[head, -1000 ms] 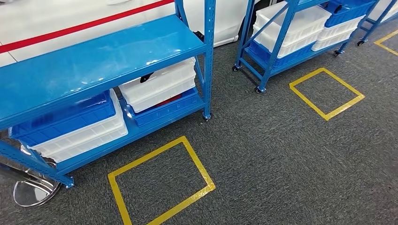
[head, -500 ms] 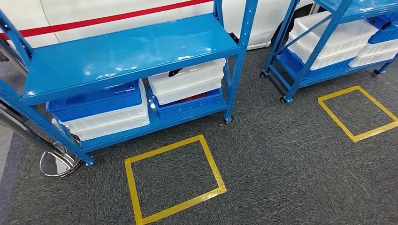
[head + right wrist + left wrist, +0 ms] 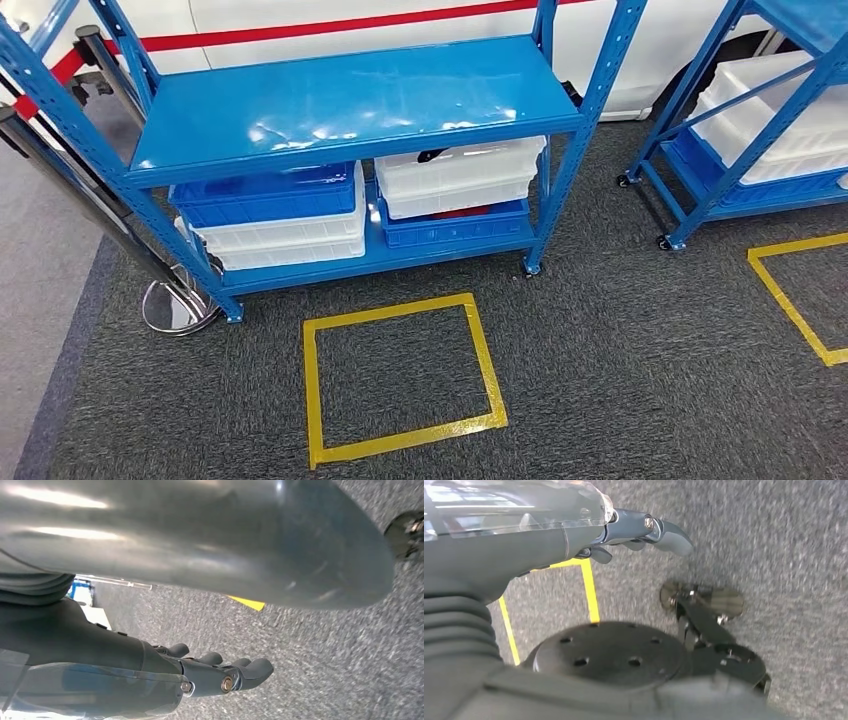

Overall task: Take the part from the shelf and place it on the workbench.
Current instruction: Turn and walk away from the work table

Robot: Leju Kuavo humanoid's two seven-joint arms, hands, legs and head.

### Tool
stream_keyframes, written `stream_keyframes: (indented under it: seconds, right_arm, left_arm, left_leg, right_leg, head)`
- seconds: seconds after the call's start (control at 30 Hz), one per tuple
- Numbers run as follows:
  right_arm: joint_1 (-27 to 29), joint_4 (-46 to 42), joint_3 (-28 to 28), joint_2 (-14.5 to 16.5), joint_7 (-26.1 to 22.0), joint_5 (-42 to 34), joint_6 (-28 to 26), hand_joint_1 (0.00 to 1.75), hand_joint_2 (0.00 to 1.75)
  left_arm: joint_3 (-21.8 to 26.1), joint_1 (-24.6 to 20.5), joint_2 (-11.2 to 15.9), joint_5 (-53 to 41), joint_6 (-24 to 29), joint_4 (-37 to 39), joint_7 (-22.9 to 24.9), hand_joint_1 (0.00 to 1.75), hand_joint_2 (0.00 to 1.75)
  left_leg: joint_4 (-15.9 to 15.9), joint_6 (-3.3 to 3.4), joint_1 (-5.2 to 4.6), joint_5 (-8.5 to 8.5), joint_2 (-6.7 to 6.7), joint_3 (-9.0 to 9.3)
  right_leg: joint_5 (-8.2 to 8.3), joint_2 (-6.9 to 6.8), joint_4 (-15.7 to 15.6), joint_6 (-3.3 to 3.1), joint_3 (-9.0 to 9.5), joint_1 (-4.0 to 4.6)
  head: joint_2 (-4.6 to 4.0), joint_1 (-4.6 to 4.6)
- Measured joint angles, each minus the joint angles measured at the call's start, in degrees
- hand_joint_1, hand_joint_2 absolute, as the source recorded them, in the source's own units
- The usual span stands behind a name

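Head view: a blue shelf stands straight ahead of me on dark grey carpet. Its upper deck is bare and glossy. On the lower deck sit two stacks of bins. At left, a blue bin rests on white bins. At right, a white bin rests on a blue bin. A small dark object pokes over the rim of the right white bin; likely the part, but too small for me to be sure. Something red shows between the two right bins.

A yellow taped square marks the carpet just in front of the shelf. A second blue shelf with white bins stands to the right, with part of another yellow square before it. A chrome stand base sits by the left leg of the near shelf. A white panel with a red stripe runs behind.

My left hand hangs over the carpet, fingers loosely extended, holding nothing. My right hand also hangs above carpet, fingers side by side and slightly curved, holding nothing.
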Motion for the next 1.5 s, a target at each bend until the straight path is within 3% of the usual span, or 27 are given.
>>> stream_keyframes:
  seconds: [0.07, 0.13, 0.17, 0.2, 0.23, 0.3, 0.37, 0.43, 0.5, 0.57, 0.63, 0.7, 0.73, 0.77, 0.83, 0.87, 0.93, 1.07, 1.1, 1.17, 1.23, 1.27, 1.3, 1.37, 1.4, 1.47, 1.5]
  right_arm:
    - [-0.02, -0.01, -0.01, 0.03, 0.02, 0.01, 0.0, 0.0, 0.0]
    - [0.21, 0.0, -0.02, 0.01, 0.04, 0.02, 0.01, 0.0, 0.0]
    - [0.3, 0.01, -0.02, 0.01, 0.04, 0.02, 0.01, 0.0, 0.0]
    - [0.33, 0.01, -0.02, 0.01, 0.04, 0.02, 0.02, 0.0, 0.0]
    - [0.34, 0.01, -0.02, 0.01, 0.04, 0.02, 0.02, 0.0, 0.0]
    - [0.26, 0.0, -0.02, 0.02, 0.04, 0.03, 0.02, 0.0, 0.0]
    - [0.24, 0.0, -0.02, 0.03, 0.03, 0.03, 0.02, 0.0, 0.0]
    - [0.13, 0.0, -0.02, 0.03, -0.02, 0.05, 0.03, 0.0, 0.0]
    - [-0.18, -0.04, -0.02, 0.03, -0.19, 0.1, 0.04, 0.0, 0.0]
    - [-0.19, -0.08, -0.02, -0.02, -0.65, 0.07, -0.4, 0.0, 0.0]
    - [0.09, -0.09, -0.02, -0.05, -1.41, 0.07, -1.66, 0.0, 0.0]
    - [0.22, -0.08, -0.02, -0.04, -1.89, 0.26, -2.91, 0.0, 0.0]
    - [0.24, -0.08, -0.02, -0.05, -1.95, 0.34, -3.26, 0.0, 0.0]
    - [0.24, -0.08, -0.02, -0.07, -2.01, 0.38, -3.44, 0.0, 0.0]
    - [0.28, -0.08, -0.02, -0.15, -2.23, 0.39, -3.38, 0.0, 0.0]
    - [0.31, -0.08, -0.02, -0.19, -2.34, 0.39, -3.23, 0.0, 0.0]
    - [0.3, -0.08, -0.02, -0.22, -2.48, 0.38, -2.94, 0.0, 0.0]
    - [0.42, -0.1, -0.02, -0.08, -2.56, 0.39, -2.63, 0.0, 0.0]
    - [0.55, -0.1, -0.02, -0.03, -2.62, 0.44, -2.56, 0.0, 0.0]
    - [0.82, -0.09, -0.02, -0.03, -2.86, 0.68, -2.51, 0.0, 0.0]
    - [0.96, -0.08, -0.02, -0.03, -3.16, 1.08, -2.48, 0.0, 0.0]
    - [1.0, -0.08, -0.02, -0.01, -3.33, 1.27, -2.46, 0.0, 0.0]
    - [1.03, -0.08, -0.01, 0.03, -3.52, 1.46, -2.44, 0.0, 0.0]
    - [1.14, -0.07, 0.05, 0.16, -3.97, 1.81, -2.37, 0.0, 0.0]
    - [1.18, -0.05, 0.1, 0.23, -4.25, 2.05, -2.27, 0.0, 0.0]
    - [1.07, -0.03, 0.2, 0.39, -4.71, 2.52, -2.04, 0.0, 0.0]
    - [0.85, -0.03, 0.26, 0.44, -4.9, 2.74, -1.94, 0.0, 0.0]
  left_arm:
    - [0.0, 0.01, 0.02, 0.0, 0.0, 0.0, 0.01, 0.0, 0.0]
    - [0.0, -0.15, 0.03, 0.0, -0.01, 0.0, 0.01, 0.0, 0.0]
    - [0.0, -0.2, 0.03, 0.0, -0.01, 0.0, 0.0, 0.0, 0.0]
    - [0.0, -0.16, 0.03, 0.0, -0.01, 0.0, 0.01, 0.0, 0.0]
    - [0.0, -0.08, 0.03, 0.0, -0.01, 0.0, 0.01, 0.0, 0.0]
    - [0.0, 0.04, 0.03, 0.0, -0.01, 0.0, 0.01, 0.0, 0.0]
    - [0.0, -0.11, 0.03, 0.0, -0.01, 0.0, 0.02, 0.0, 0.0]
    - [0.0, -0.24, 0.03, 0.0, -0.01, 0.0, 0.11, 0.0, 0.0]
    - [0.0, -0.11, 0.02, 0.0, 0.01, 0.0, 0.27, 0.0, 0.0]
    - [0.0, -0.04, -0.03, 0.0, 0.07, 0.0, 0.36, 0.0, 0.0]
    - [0.0, -0.18, -0.15, 0.01, 0.1, 0.0, 0.32, 0.0, 0.0]
    - [0.0, -0.17, -0.31, 0.04, 0.09, 0.0, 0.28, 0.0, 0.0]
    - [0.0, -0.11, -0.38, 0.05, 0.05, 0.0, 0.27, 0.0, 0.0]
    - [0.01, -0.07, -0.41, 0.08, -0.08, 0.0, 0.22, 0.0, 0.0]
    - [0.27, -0.04, -0.48, 0.13, -0.5, 0.0, -0.08, 0.0, 0.0]
    - [0.58, -0.04, -0.5, 0.15, -0.76, 0.0, -0.28, 0.0, 0.0]
    - [1.28, -0.02, -0.52, 0.16, -1.13, 0.0, -0.57, 0.0, 0.0]
    - [2.13, -0.01, -0.5, 0.17, -1.25, 0.0, -0.63, 0.0, 0.0]
    - [2.25, -0.02, -0.49, 0.17, -1.26, 0.0, -0.58, 0.0, 0.0]
    - [2.34, 0.07, -0.48, 0.17, -1.3, 0.0, -0.41, 0.0, 0.0]
    - [2.34, 0.37, -0.47, 0.17, -1.36, 0.0, -0.17, 0.0, 0.0]
    - [2.34, 0.52, -0.46, 0.16, -1.38, 0.0, -0.09, 0.0, 0.0]
    - [2.34, 0.62, -0.45, 0.16, -1.43, 0.0, -0.01, 0.0, 0.0]
    - [2.34, 0.8, -0.34, 0.15, -1.61, 0.01, 0.08, 0.0, 0.0]
    - [2.34, 0.87, -0.25, 0.16, -1.76, 0.01, 0.13, 0.0, 0.0]
    - [2.34, 0.88, -0.09, 0.16, -2.04, 0.02, 0.33, 0.0, 0.0]
    - [2.34, 0.81, -0.07, 0.16, -2.12, 0.02, 0.45, 0.0, 0.0]
  left_leg:
    - [2.49, -0.54, -0.03, -1.7, 1.92, -1.14]
    - [9.21, -0.96, 0.04, -5.43, 4.75, -4.35]
    - [13.0, -1.14, 0.17, -7.07, 5.4, -6.19]
    - [15.61, -1.28, 0.28, -7.8, 5.75, -7.45]
    - [16.29, -1.34, 0.35, -7.46, 5.97, -7.75]
    - [11.07, -1.17, 0.38, -4.01, 6.81, -5.02]
    - [3.42, -0.58, 0.06, -1.06, 9.18, -1.17]
    - [0.38, 0.08, -0.39, -0.48, 10.33, 0.12]
    - [0.04, 0.71, -0.4, -0.26, 9.16, 0.13]
    - [-0.55, 1.45, -0.13, 0.22, 8.14, 0.45]
    - [-0.81, 1.99, -0.05, 0.53, 7.25, 0.47]
    - [-0.76, 2.17, -0.14, 0.55, 6.39, 0.36]
    - [-0.71, 2.16, -0.17, 0.51, 5.98, 0.41]
    - [-0.67, 2.11, -0.17, 0.35, 5.58, 0.51]
    - [-0.49, 1.82, -0.12, -0.18, 4.93, 0.79]
    - [-0.27, 1.53, -0.22, -0.68, 4.7, 0.84]
    - [-0.02, 0.82, -0.41, -1.65, 4.46, 0.91]
    - [1.64, -0.61, -0.18, -2.92, 4.95, 0.98]
    - [4.08, -0.94, -0.08, -3.66, 5.33, -0.24]
    - [11.65, -1.46, 0.12, -5.66, 5.91, -5.06]
    - [17.07, -1.66, 0.23, -5.51, 6.06, -9.81]
    - [16.72, -1.58, 0.23, -3.71, 6.09, -10.84]
    - [14.14, -1.34, 0.19, -0.87, 6.12, -10.78]
    - [7.33, -0.38, -0.24, 4.26, 6.29, -9.18]
    - [4.95, 0.22, -0.55, 5.21, 6.4, -8.23]
    - [3.69, 1.26, -1.11, 4.24, 6.44, -7.13]
    - [2.92, 1.66, -1.06, 3.73, 6.29, -6.48]
  right_leg:
    - [0.2, -1.4, -0.49, -0.88, 0.23, -0.18]
    - [0.16, -2.89, -0.66, -1.43, 0.29, -0.06]
    - [0.1, -3.66, -0.64, -1.53, 0.28, 0.06]
    - [0.02, -4.4, -0.62, -1.55, 0.3, 0.15]
    - [-0.08, -5.09, -0.59, -1.53, 0.36, 0.19]
    - [-0.34, -6.37, -0.54, -1.32, 0.68, 0.21]
    - [-0.71, -7.47, -0.45, -0.86, 1.1, 0.43]
    - [-1.01, -8.44, -0.42, -0.2, 1.42, 0.67]
    - [-1.21, -9.13, -0.48, 0.49, 1.76, 0.62]
    - [-2.54, -7.13, 1.04, 1.11, 1.39, 0.37]
    - [-6.0, -3.91, 7.08, 1.45, -1.47, 0.18]
    - [-8.58, -2.79, 14.12, 1.6, -5.27, 0.14]
    - [-8.25, -2.7, 15.39, 1.64, -6.19, 0.14]
    - [-6.73, -2.68, 14.38, 1.62, -6.04, 0.12]
    - [-2.25, -2.57, 7.36, 1.4, -3.27, 0.07]
    - [-0.97, -2.46, 3.8, 1.22, -1.75, 0.16]
    - [-0.73, -2.28, 0.27, 0.7, -0.16, 0.34]
    - [-1.51, -2.47, -0.31, -0.89, 1.07, 0.34]
    - [-1.74, -2.62, -0.46, -1.24, 1.65, 0.22]
    - [-2.76, -2.92, -0.51, -1.59, 2.83, 0.24]
    - [-4.04, -3.01, -0.52, -1.57, 4.33, 0.25]
    - [-4.78, -3.0, -0.55, -1.48, 5.29, 0.24]
    - [-5.58, -3.0, -0.61, -1.36, 6.4, 0.23]
    - [-7.29, -3.08, -0.89, -0.95, 8.56, 0.29]
    - [-7.98, -3.09, -1.16, -0.58, 9.36, 0.34]
    - [-8.44, -3.21, -1.89, 0.31, 10.47, 0.32]
    - [-7.77, -3.22, -1.49, 0.77, 10.53, 0.25]
  head:
    - [0.0, -0.17]
    - [0.0, -0.33]
    - [0.0, -0.34]
    - [0.0, -0.33]
    - [0.0, -0.33]
    - [0.0, -0.33]
    - [0.0, -0.31]
    - [0.0, -0.23]
    - [0.0, -0.19]
    - [-0.01, -0.16]
    - [-0.01, -0.08]
    - [0.0, -0.06]
    - [0.0, -0.06]
    - [0.0, -0.07]
    - [0.0, -0.05]
    - [0.0, -0.05]
    - [0.0, -0.07]
    - [0.0, -0.13]
    - [0.0, -0.15]
    - [0.0, -0.22]
    - [0.0, -0.22]
    - [0.0, -0.22]
    - [0.0, -0.22]
    - [0.0, -0.19]
    - [0.0, -0.2]
    - [0.0, -0.15]
    - [0.0, -0.15]
